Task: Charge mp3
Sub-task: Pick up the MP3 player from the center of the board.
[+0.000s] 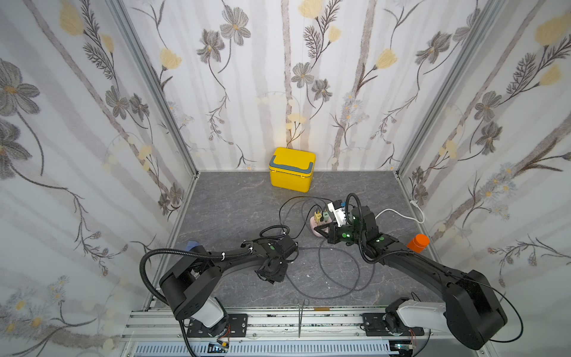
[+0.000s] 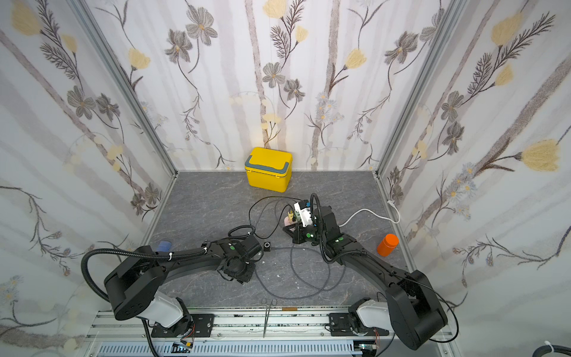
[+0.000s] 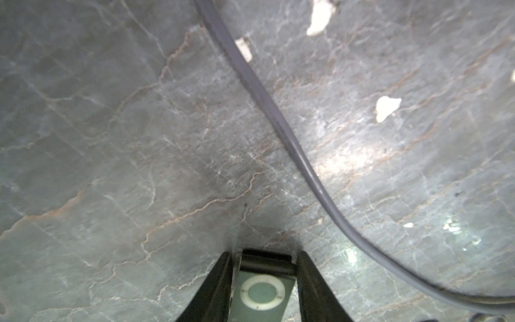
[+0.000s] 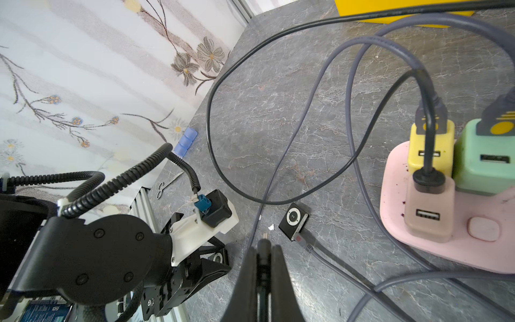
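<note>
Looking across the grey marble desk point(image 1: 234, 210), I see the left claw point(image 3: 264, 253) low over it near the middle. Its two black fingers are open on either side of a small mp3 player point(image 3: 262, 292) with a white control ring. Whether the player is lifted off the surface I cannot tell. A grey cable point(image 3: 278, 122) curves over the desk just beyond it.

A second player point(image 4: 294, 221), dark with a silver ring, lies flat on the desk between the two arms, just beside the left wrist in a top view. A grey lead's connector point(image 4: 304, 243) meets its corner.

The right claw point(image 4: 264, 247) is pressed together on a black plug point(image 4: 263, 240). The plug's small metal tip pokes out past the fingertips, near the second player but not touching it.

Close beside this claw sits a pink power strip point(image 4: 459, 251) carrying three chargers side by side. The yellow charger point(image 4: 430, 150) and the green charger point(image 4: 485, 164) each have a grey plug in the top. The pale charger point(image 4: 429, 212) takes a black cable.

A yellow box point(image 1: 292, 170) stands against the back wall. An orange bottle point(image 1: 417, 242) stands at the desk's edge beside the right arm.
</note>
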